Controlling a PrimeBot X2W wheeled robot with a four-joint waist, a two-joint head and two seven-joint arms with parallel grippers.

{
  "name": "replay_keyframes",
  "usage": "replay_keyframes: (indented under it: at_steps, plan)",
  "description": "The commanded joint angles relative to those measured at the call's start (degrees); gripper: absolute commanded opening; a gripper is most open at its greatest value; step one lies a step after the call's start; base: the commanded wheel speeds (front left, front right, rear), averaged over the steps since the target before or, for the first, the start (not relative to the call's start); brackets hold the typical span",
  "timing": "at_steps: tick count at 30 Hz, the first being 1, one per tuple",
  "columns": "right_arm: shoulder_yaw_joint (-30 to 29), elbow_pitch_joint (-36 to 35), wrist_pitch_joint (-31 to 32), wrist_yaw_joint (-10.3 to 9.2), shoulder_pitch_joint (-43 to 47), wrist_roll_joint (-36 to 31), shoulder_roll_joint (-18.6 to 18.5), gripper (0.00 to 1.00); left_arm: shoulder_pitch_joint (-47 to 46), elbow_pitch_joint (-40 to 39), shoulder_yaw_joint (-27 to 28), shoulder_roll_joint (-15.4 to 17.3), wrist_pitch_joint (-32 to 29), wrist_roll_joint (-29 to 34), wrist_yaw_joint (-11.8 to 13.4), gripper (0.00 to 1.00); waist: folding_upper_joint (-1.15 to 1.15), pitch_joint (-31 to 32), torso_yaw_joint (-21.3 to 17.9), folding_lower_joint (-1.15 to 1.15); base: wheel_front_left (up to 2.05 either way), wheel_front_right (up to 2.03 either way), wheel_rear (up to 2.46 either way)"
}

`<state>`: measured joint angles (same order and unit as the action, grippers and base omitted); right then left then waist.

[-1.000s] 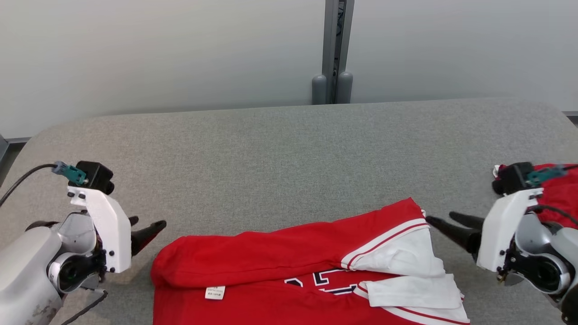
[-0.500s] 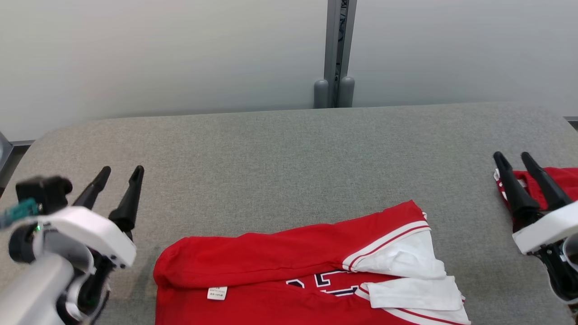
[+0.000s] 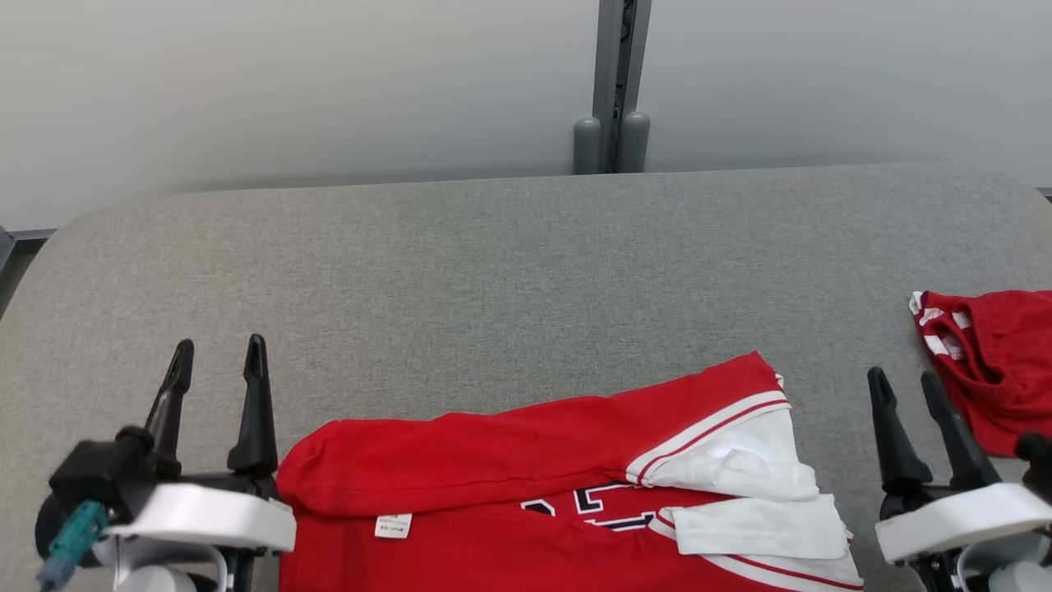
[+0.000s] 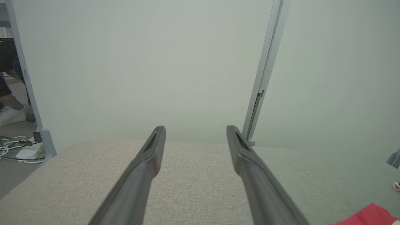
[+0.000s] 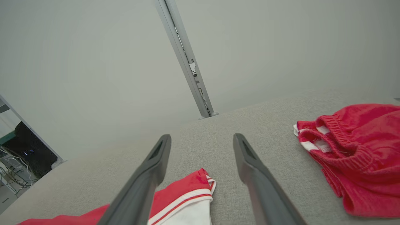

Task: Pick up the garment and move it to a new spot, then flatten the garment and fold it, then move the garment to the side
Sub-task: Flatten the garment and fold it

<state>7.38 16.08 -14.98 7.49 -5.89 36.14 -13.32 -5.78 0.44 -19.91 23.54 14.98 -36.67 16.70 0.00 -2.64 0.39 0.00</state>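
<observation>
Grey fabric tabletop (image 3: 493,271): the red, white-trimmed jersey (image 3: 493,460) lies half-folded at its near edge — left gripper (image 3: 220,344) and right gripper (image 3: 903,376) flank it, fingers spread, empty. Folding step, likely; next, grasp its edges.

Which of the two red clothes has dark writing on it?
The big red jersey in the middle; the smaller red garment at the right edge shows none.
</observation>
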Motion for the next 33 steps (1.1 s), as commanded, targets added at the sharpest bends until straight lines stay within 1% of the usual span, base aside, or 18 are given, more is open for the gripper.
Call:
replay_keyframes:
  at_steps: [1,7,14,19,25,33]
  plan:
    - [-0.3,0.7,-0.2,0.01,0.9,-0.3,0.0,1.00,1.5,-0.4,1.3,-0.9,0.2,1.2,-0.4,1.00,0.00,0.0,0.0,0.00,0.00,0.00,0.00]
    - [0.1,5.1,0.3,0.01,1.6,-2.5,0.5,1.00,7.7,-1.3,8.6,-8.4,0.3,8.7,-4.8,1.00,0.00,0.4,0.4,0.00,0.00,0.00,0.00]
    - [2.5,9.3,4.4,0.01,1.0,-1.1,0.4,1.00,8.9,1.2,13.1,-14.0,0.2,13.4,-10.4,1.00,0.00,1.2,1.3,0.00,0.00,0.00,0.00]
    - [3.2,12.2,7.5,0.01,0.0,0.3,0.8,1.00,8.1,2.4,15.1,-16.3,0.2,15.8,-13.5,1.00,0.00,1.1,1.8,0.00,0.00,0.00,0.00]
    - [4.3,17.9,11.9,0.01,-2.9,0.8,1.5,1.00,7.1,3.5,16.6,-18.0,0.3,17.9,-16.2,1.00,0.00,0.4,2.3,0.00,0.00,0.00,0.00]
    - [5.8,25.0,15.6,0.01,-6.0,2.1,3.1,1.00,5.7,4.8,17.5,-19.5,0.3,19.7,-18.6,1.00,0.00,-1.0,3.9,0.00,0.00,0.00,0.00]
